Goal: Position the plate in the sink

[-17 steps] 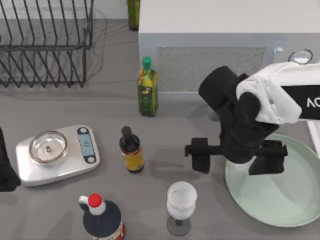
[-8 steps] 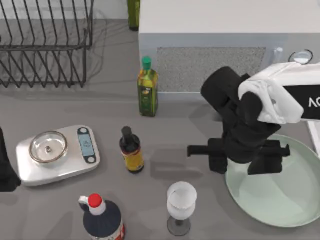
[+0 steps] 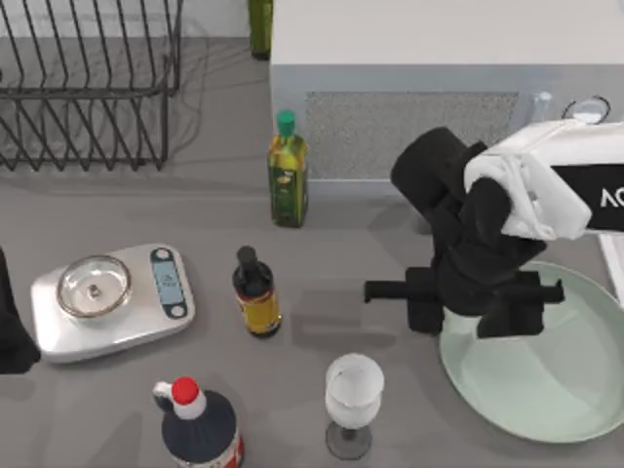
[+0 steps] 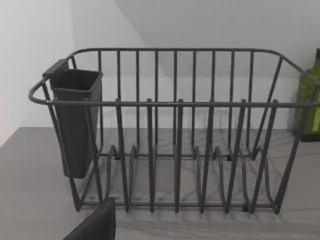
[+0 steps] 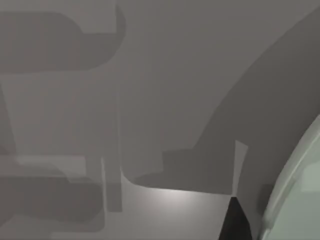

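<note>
The large pale mint-green round plate [image 3: 546, 385] lies empty on the grey bench [image 3: 195, 214] at its right side. The right gripper [image 3: 466, 304] hovers over its left rim, jaws parted, gripping nothing. The left gripper [image 3: 12, 336] sits at the left edge; its jaws cannot be told. The small steel pan on the white kitchen scale [image 3: 112, 300] is empty, as is the dark wire dish rack [image 4: 170, 135].

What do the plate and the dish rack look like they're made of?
The plate looks like glazed ceramic or smooth plastic: even pale mint surface with a soft sheen, no way to tell which. The dish rack looks like dark coated metal wire: thin rigid rods, matte finish.
</note>
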{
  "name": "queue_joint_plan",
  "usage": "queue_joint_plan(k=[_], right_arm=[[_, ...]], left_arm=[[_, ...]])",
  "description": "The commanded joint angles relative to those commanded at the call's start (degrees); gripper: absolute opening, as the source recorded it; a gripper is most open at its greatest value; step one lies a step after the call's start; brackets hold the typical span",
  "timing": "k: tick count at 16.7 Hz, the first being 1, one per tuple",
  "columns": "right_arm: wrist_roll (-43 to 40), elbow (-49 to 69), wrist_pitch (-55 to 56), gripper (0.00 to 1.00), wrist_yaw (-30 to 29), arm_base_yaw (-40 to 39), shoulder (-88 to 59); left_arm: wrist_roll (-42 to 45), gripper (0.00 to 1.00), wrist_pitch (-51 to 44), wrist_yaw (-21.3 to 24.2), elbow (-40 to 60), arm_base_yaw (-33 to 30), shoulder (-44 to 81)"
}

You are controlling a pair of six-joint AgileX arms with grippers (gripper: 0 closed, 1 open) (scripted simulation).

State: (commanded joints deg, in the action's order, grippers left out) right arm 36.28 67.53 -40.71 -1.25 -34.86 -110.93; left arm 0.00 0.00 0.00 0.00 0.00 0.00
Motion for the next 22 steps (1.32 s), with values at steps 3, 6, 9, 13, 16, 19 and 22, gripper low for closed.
queue_joint_plan(k=[3,6,9,13,16,19,22], right_arm=[[0.1,2.1,-2.1,0.0,0.0,-0.2,-0.3],[0.2,9.6,-9.6,0.0,0.1,-0.7,-1.0],[0.3,22.4,-22.5,0.0,0.1,-0.9,-1.5],[0.0,43.0,-43.1,0.0,0.1,-0.5,-1.4],[-0.3,53.4,-53.6,0.0,0.1,0.1,-0.6],[-0.6,58.5,-58.6,0.0,0.1,0.6,0.1],[-0.6,59.0,-59.1,0.0,0.1,0.6,0.2]], left_arm=[[0.0,1.0,0.0,0.0,0.0,0.0,0.0],[0.0,1.0,0.0,0.0,0.0,0.0,0.0],[0.0,1.0,0.0,0.0,0.0,0.0,0.0],[0.0,1.0,0.0,0.0,0.0,0.0,0.0],[0.0,1.0,0.0,0.0,0.0,0.0,0.0],[0.0,1.0,0.0,0.0,0.0,0.0,0.0],[0.0,1.0,0.0,0.0,0.0,0.0,0.0]])
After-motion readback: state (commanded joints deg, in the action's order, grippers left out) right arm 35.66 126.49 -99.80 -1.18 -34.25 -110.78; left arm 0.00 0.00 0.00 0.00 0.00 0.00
